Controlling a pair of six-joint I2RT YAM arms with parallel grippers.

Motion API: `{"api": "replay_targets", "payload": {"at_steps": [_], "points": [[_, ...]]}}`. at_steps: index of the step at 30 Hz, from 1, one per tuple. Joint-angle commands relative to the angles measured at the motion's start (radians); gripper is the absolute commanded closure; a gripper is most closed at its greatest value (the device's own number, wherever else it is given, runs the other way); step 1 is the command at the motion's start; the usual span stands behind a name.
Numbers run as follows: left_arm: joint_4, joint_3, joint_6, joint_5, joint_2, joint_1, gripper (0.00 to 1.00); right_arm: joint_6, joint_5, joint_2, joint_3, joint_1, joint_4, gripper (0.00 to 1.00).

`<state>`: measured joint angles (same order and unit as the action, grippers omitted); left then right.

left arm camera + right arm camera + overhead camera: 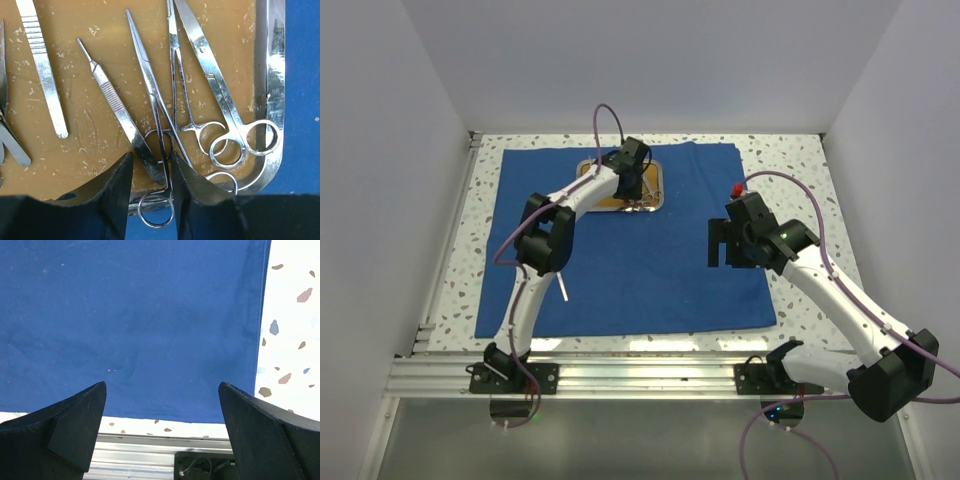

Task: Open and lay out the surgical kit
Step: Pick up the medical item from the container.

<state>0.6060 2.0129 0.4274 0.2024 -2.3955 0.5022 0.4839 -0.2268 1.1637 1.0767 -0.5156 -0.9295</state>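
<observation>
Left gripper [152, 170] down over the rim of the tray [272, 60], jaws drawn almost together, closing on the shank of a clamp [146, 65] just above its ring. Blunt end of a scalpel handle in the same narrow gap. Cannot tell how firm the nip will be. Closing low on the handle, most likely to draw that one piece clear of the scissors [207, 65] and the second clamp [174, 60] crossed over it.

Right gripper [162, 415] spread wide with nothing in it, hanging above the near right corner of the blue cloth [125, 315], probably to keep out of the way.

Cloth already flat on the speckled table [790, 170], tray at its far middle.

Only from the left wrist: which tools, how tangled, the orange-brown floor under them. Only from the top view: both arms' places, and one thin silvery tool [563, 287] lying apart on the cloth beside the left arm.
</observation>
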Motion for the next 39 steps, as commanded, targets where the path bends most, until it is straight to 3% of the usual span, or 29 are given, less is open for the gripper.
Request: {"api": "replay_targets", "payload": {"at_steps": [1,5,8,9,20,28,39], "points": [[0.055,0.01,0.077,-0.044,-0.122,-0.004,0.63,-0.045,-0.023,-0.006,0.014,0.005,-0.015,0.02],[0.063,0.072,0.103,-0.092,-0.195,-0.004,0.76,-0.076,-0.025,-0.002,0.02,0.008,-0.019,0.02],[0.08,0.132,0.109,-0.112,-0.247,-0.005,0.99,-0.096,-0.029,0.002,0.025,0.009,-0.02,0.02],[0.09,0.154,0.109,-0.115,-0.263,-0.007,1.0,-0.1,-0.028,-0.001,0.026,0.011,-0.022,0.02],[0.152,0.265,0.057,0.005,-0.088,-0.007,1.0,-0.122,-0.011,0.001,0.032,0.023,0.008,0.02],[0.19,0.264,0.037,0.029,0.104,-0.005,1.0,-0.104,-0.003,-0.032,0.019,0.023,0.035,0.02],[0.204,-0.057,0.085,0.063,0.377,0.036,1.0,-0.039,0.035,-0.154,-0.086,0.023,0.051,0.02]]}}
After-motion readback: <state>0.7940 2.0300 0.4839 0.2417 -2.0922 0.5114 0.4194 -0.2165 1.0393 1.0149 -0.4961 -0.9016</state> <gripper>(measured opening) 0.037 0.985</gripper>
